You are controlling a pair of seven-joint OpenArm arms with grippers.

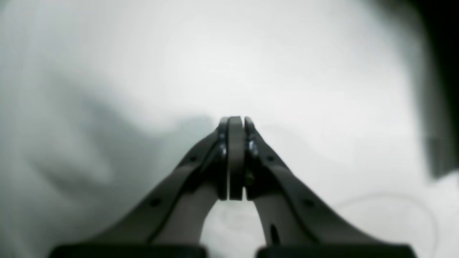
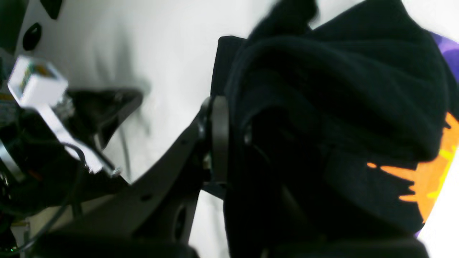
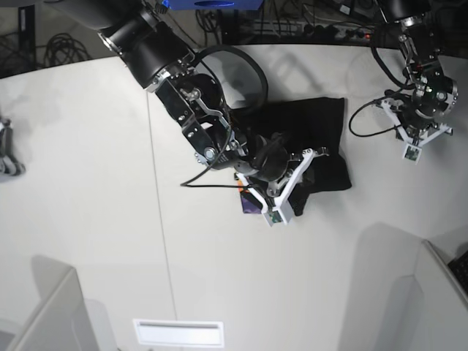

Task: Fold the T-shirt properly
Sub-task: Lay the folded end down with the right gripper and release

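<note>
Mid-fold, the right end effector [image 2: 233,143] pinches a bunched edge of the large black cloth T-shirt [image 3: 311,139] lying mid-table [image 3: 88,183], the left end effector [image 1: 235,123] idling closed and empty; next, carry that edge across.

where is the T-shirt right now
In the base view the T-shirt lies bunched mid-table, right of centre, its near edge pinched by the right gripper.
</note>
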